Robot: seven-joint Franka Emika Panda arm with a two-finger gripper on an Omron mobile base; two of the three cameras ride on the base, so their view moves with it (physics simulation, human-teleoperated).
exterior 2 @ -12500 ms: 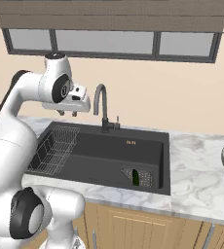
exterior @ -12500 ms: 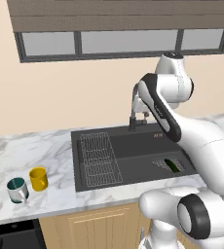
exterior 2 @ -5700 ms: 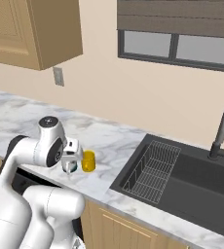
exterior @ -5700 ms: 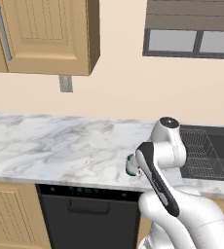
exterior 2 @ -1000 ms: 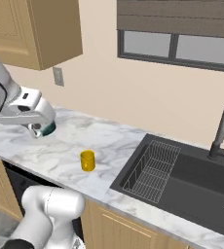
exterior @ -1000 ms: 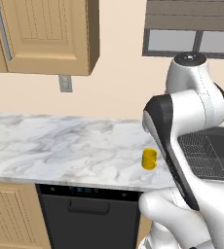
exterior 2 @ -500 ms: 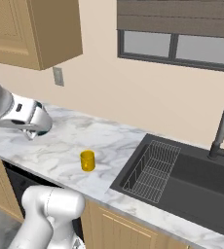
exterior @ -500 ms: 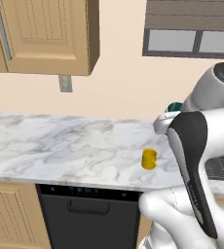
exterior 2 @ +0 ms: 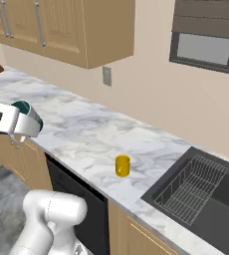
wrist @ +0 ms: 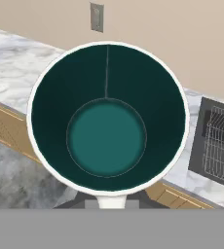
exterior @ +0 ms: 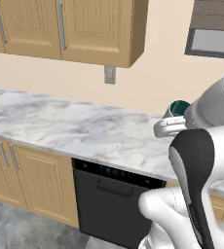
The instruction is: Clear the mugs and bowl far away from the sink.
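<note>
Beige wall (exterior 2: 151, 84) behind, grey outlet plate (exterior 2: 107, 75) on it up and across the counter from the end effector. Wood upper cabinets (exterior: 84, 29) with metal bar handles overhead. White-grey marble countertop (exterior 2: 91, 129) runs along the wall, extending well off to both sides of the tool. Black dishwasher front (exterior: 114, 199) under the counter, wood base cabinets (exterior: 21, 180) flanking it. Dark-framed window (exterior 2: 206, 45) with a blind far off on the sink side. Grey stone-look floor (exterior: 31, 233) below. Flat even lighting
</note>
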